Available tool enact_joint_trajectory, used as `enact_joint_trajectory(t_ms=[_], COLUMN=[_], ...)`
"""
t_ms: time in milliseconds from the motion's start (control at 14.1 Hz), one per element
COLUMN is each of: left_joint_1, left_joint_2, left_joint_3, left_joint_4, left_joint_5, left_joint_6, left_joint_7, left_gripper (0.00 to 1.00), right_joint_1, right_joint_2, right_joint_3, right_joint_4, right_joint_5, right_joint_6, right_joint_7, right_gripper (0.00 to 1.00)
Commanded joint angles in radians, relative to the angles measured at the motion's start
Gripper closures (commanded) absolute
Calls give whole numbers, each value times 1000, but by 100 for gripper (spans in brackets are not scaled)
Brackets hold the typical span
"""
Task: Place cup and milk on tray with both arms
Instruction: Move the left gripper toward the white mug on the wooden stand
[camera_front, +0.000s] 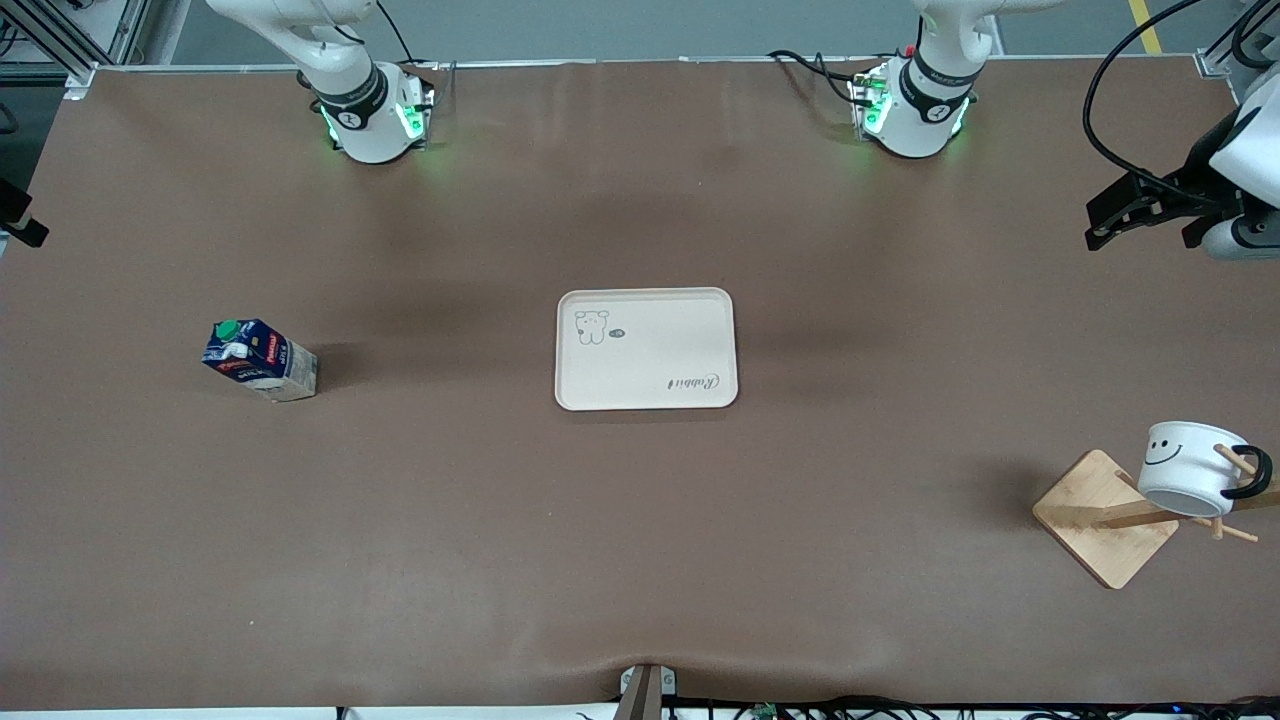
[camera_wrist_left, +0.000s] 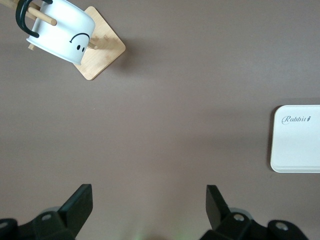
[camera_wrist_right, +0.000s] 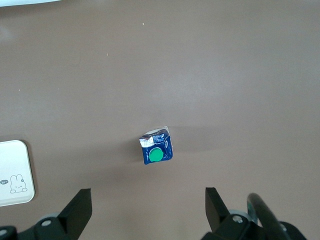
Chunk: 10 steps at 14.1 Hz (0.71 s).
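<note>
The cream tray (camera_front: 645, 350) lies at the table's middle; its edge also shows in the left wrist view (camera_wrist_left: 297, 145) and the right wrist view (camera_wrist_right: 15, 165). The dark-blue milk (camera_front: 262, 360) stands upright toward the right arm's end, green cap up (camera_wrist_right: 156, 146). The white smiley cup (camera_front: 1185, 465) hangs by its black handle on a wooden stand's peg toward the left arm's end (camera_wrist_left: 62, 27). My left gripper (camera_front: 1095, 222) is open and empty (camera_wrist_left: 149, 192), high over the table. My right gripper (camera_wrist_right: 148, 195) is open and empty, high over the table beside the milk.
The wooden stand's square base (camera_front: 1095, 515) sits near the table's corner at the left arm's end, nearer the front camera than the tray (camera_wrist_left: 102, 52). A black cable (camera_front: 1110, 90) loops by the left arm. Brown table (camera_front: 640, 520) surrounds the tray.
</note>
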<state>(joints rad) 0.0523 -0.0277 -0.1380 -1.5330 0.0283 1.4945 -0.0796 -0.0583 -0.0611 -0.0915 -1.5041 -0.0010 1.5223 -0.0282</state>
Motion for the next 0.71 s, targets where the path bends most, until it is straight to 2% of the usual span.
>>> enact_joint_trajectory(t_ms=[0,427,640], left_joint_1=[0,11,32], left_joint_2=[2,29,54], left_joint_3=[3,14,15], left_joint_4=[14,27,10], left_joint_5=[-11,-8,1], left_joint_6=[-14,1,91], left_joint_7=[11,9,-9], left_gripper=[0,0,0], right_joint_1=[-9,-9,-11], right_joint_2=[7,7,18], right_joint_3=[7,7,7], right_joint_4=[18,18,18], right_joint_5=[6,6,6], right_joint_6=[1,19,45], right_joint_7=[1,1,1], right_gripper=[0,0,0])
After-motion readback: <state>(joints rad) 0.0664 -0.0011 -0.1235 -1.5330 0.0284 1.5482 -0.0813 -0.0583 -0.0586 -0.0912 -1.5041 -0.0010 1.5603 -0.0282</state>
